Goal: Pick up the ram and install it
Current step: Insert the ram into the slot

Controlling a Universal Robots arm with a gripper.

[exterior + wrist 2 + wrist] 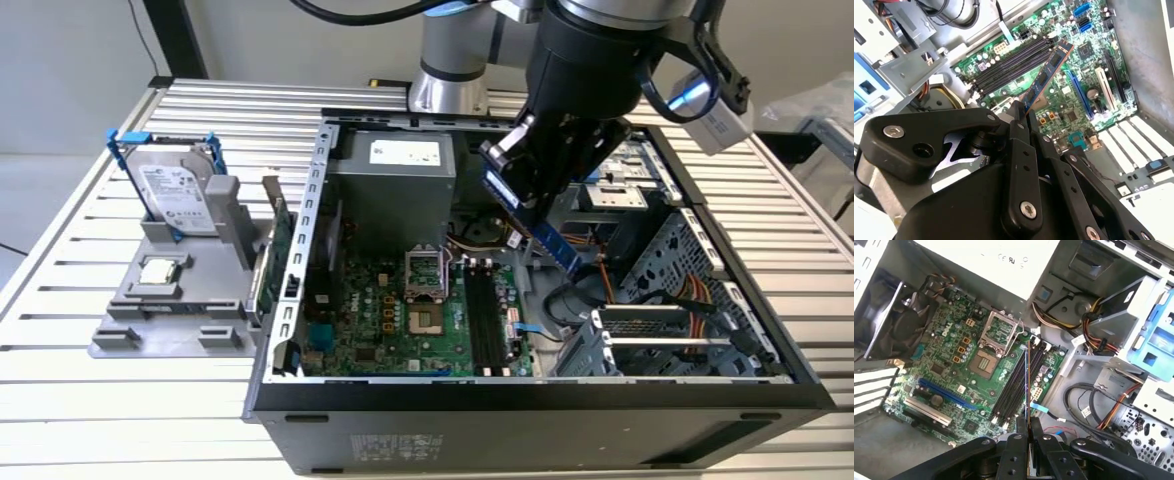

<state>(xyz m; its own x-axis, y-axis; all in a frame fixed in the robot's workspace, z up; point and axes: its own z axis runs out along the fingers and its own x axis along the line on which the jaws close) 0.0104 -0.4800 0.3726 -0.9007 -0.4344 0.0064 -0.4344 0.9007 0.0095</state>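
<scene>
My gripper (531, 190) is shut on the ram (555, 247), a long blue-green board with dark chips. It hangs tilted in the air above the open computer case (534, 415). Both wrist views show the stick reaching out from between the black fingers: the ram (1049, 72) from the gripper (1021, 111), and edge-on the ram (1027, 385) from the gripper (1028, 429). Below it lie the black memory slots (1015, 387) on the green motherboard (387, 320), and the ram is apart from them. In the first wrist view it runs roughly along the slots' length.
A grey stand (174, 310) on the exterior view's left holds a silver hard drive (180, 195) in a blue frame and a small square processor chip (159, 270). Inside the case are the power supply (394, 185), the open processor socket (999, 330), cables (1104, 405) and the drive cage (667, 340).
</scene>
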